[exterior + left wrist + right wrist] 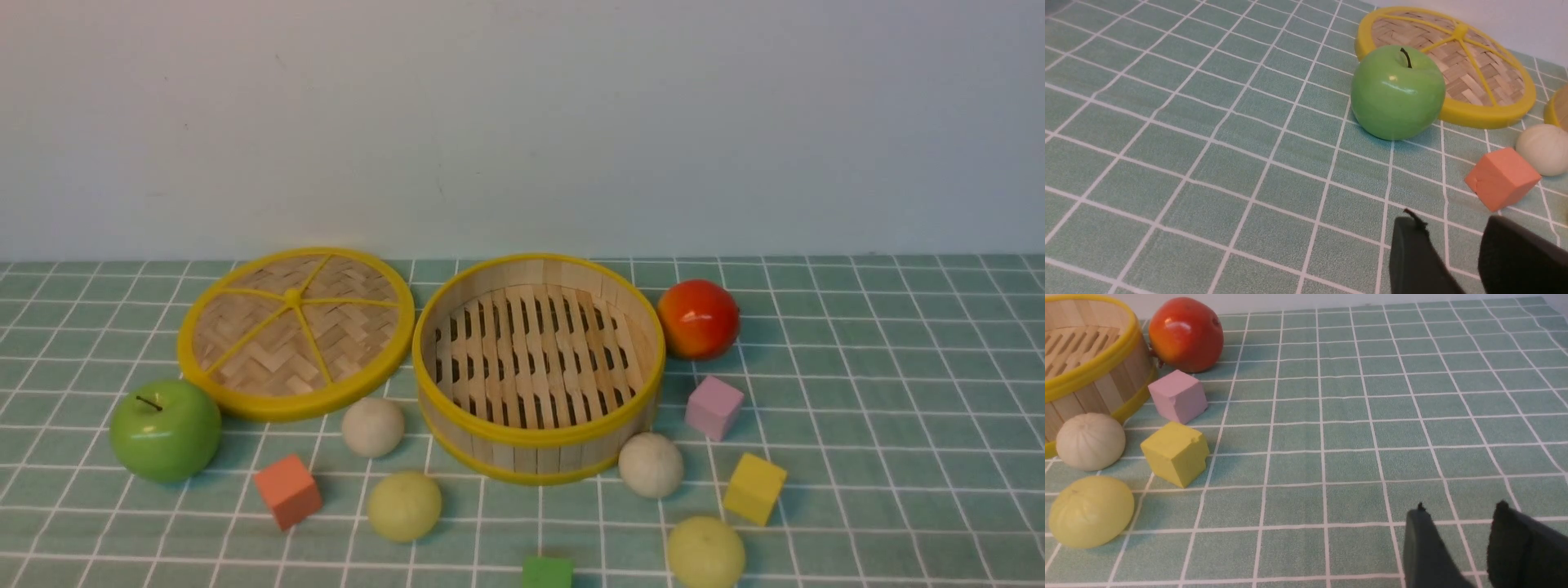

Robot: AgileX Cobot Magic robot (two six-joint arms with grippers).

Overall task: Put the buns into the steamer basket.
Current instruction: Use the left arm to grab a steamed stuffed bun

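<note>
The steamer basket stands empty at the middle of the table. Around its near side lie several buns: an off-white bun at its left, a yellow-green bun nearer me, an off-white bun at its right and a yellow-green bun by the front edge. Neither arm shows in the front view. My left gripper is open over bare cloth, short of the orange cube, with an off-white bun beyond. My right gripper is open over bare cloth, well apart from the off-white bun and the yellow-green bun.
The flat woven lid lies left of the basket, a green apple in front of it. A red apple sits right of the basket. Scattered cubes: orange, pink, yellow, green.
</note>
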